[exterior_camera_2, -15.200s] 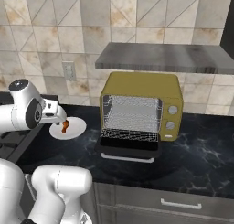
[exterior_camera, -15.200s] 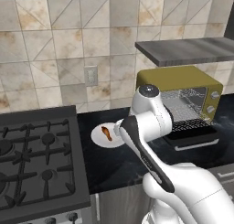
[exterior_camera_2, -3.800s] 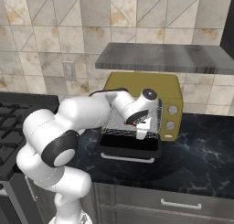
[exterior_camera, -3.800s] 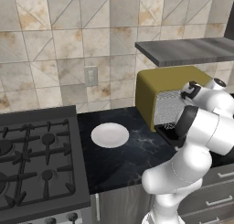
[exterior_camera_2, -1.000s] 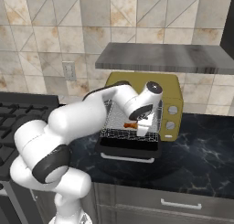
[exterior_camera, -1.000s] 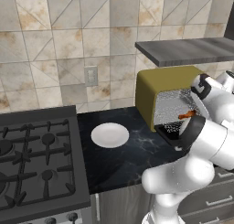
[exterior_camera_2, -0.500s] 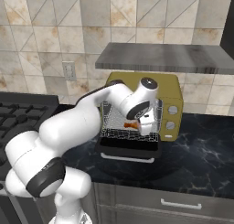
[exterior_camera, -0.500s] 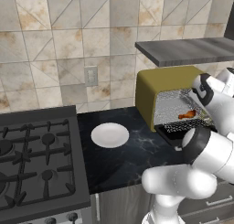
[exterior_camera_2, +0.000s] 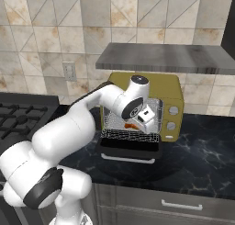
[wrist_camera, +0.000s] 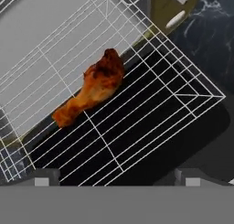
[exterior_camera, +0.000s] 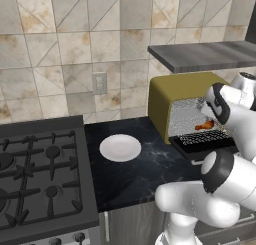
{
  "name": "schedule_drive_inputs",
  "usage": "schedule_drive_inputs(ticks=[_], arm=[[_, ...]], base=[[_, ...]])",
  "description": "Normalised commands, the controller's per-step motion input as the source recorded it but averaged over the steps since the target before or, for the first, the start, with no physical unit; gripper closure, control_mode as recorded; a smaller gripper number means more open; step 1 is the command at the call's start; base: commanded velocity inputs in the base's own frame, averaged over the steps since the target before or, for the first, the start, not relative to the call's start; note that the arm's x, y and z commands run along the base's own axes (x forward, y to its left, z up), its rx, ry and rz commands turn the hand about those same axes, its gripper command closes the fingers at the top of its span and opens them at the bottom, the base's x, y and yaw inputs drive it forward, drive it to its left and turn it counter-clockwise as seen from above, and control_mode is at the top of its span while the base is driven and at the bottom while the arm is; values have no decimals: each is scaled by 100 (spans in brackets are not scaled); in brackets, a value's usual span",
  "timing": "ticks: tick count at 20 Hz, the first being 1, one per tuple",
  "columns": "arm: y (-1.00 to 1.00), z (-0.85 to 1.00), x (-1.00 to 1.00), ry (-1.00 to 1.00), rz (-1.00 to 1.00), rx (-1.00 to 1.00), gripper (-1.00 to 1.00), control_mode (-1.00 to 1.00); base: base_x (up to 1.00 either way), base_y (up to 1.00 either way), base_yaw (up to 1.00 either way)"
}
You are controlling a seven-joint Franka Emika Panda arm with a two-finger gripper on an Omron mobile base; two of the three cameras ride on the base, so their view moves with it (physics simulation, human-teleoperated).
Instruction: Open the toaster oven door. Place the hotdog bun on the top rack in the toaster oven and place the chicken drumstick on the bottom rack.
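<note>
Here the oven (exterior_camera_2: 172, 98) stands on the dark table (exterior_camera_2: 202, 146) with its door (exterior_camera_2: 131, 146) dropped flat toward the front, silver handle (exterior_camera_2: 128, 160) along the near edge; the drumstick (wrist_camera: 91, 88) lies on a wire rack (wrist_camera: 151, 122) inside, thick end deeper in and narrow end pointing the other way; in the left base view it shows as a small orange piece (exterior_camera: 205, 125) on the lower rack, above the open door (exterior_camera: 202, 141). The gripper (exterior_camera_2: 143, 119) hangs in the oven's mouth just above the rack; its fingers (wrist_camera: 45, 176) are spread wide, holding nothing, and the drumstick sits apart from them, between and beyond the two tips in the hand view. Two knobs (exterior_camera_2: 172, 110) show on the oven's right front. To the left on the table lies a white plate (exterior_camera: 120, 147), well apart from the oven, with a gas stove (exterior_camera: 40, 174) beyond it. I cannot see a bun.
</note>
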Motion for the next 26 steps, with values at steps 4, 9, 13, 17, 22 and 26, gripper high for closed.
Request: schedule_drive_inputs(ticks=[4,9,13,17,22,26], arm=[[15,0,-8,12,52,-12,-100,-100],[4,-9,-18,5,45,-2,-100,-100],[0,-20,-22,6,27,0,-100,-100],[1,-17,-18,6,15,0,-100,-100],[6,-13,0,0,16,0,-100,-100],[8,-19,-5,0,14,0,-100,-100]], base=[[0,0,0],[0,0,0],[0,0,0],[0,0,0],[0,0,0],[0,0,0]])
